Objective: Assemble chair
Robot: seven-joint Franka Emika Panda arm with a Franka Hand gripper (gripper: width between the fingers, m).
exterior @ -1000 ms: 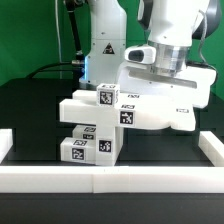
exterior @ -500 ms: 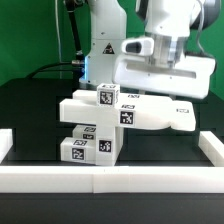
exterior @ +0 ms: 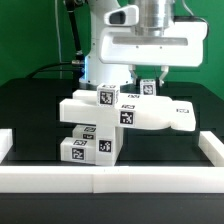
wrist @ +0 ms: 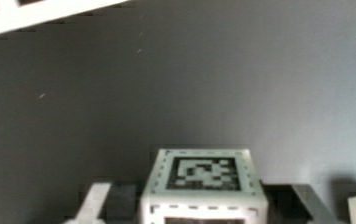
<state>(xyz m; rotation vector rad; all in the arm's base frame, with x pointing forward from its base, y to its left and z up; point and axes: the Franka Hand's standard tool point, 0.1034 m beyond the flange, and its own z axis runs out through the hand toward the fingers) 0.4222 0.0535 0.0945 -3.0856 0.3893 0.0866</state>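
White tagged chair [exterior: 115,118] parts, partly stacked, tabletop

In the exterior view the robot arm [exterior: 140,20] is cut off by the top edge, and the gripper [exterior: 148,80] fingertips are visible above the chair assembly [exterior: 120,115]. In the wrist view the tagged block [wrist: 203,180] is blurred and cropped at the edge. The border rail [exterior: 110,178] runs past both side edges.

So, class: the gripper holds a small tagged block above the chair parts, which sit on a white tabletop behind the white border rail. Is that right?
One detail is wrong: the tabletop is black, not white, as the exterior view shows. The gripper does hold a small tagged block above the chair parts, behind the white border rail.
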